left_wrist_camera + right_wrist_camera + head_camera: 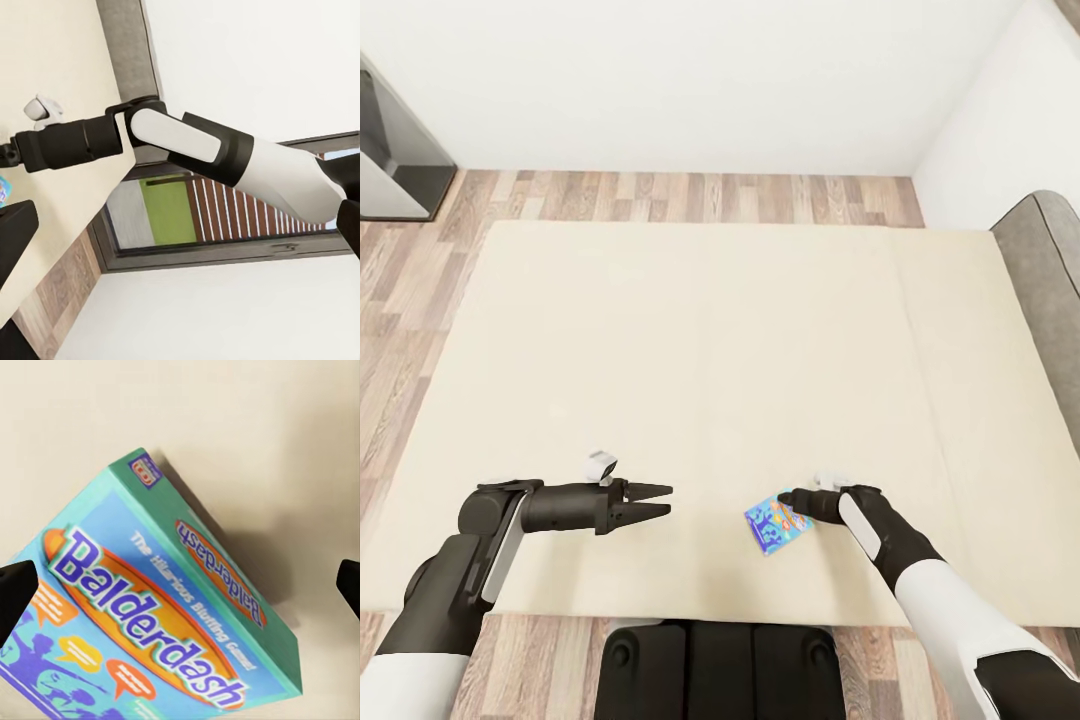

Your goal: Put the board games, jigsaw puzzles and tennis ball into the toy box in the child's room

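A small blue board game, lettered Balderdash, lies slightly tilted on the beige mattress of the bed, near its front edge. My right gripper hovers right at the box's upper right corner. In the right wrist view the box spreads beneath the open right gripper, with a dark fingertip at each side and no contact. My left gripper is open over bare mattress, well to the left of the box. The left wrist view looks across at the right arm.
The bed's grey headboard rises at the right. Wood-plank floor runs behind the bed to the white wall. A grey, open-fronted cabinet stands at the back left. My base is against the bed's front edge.
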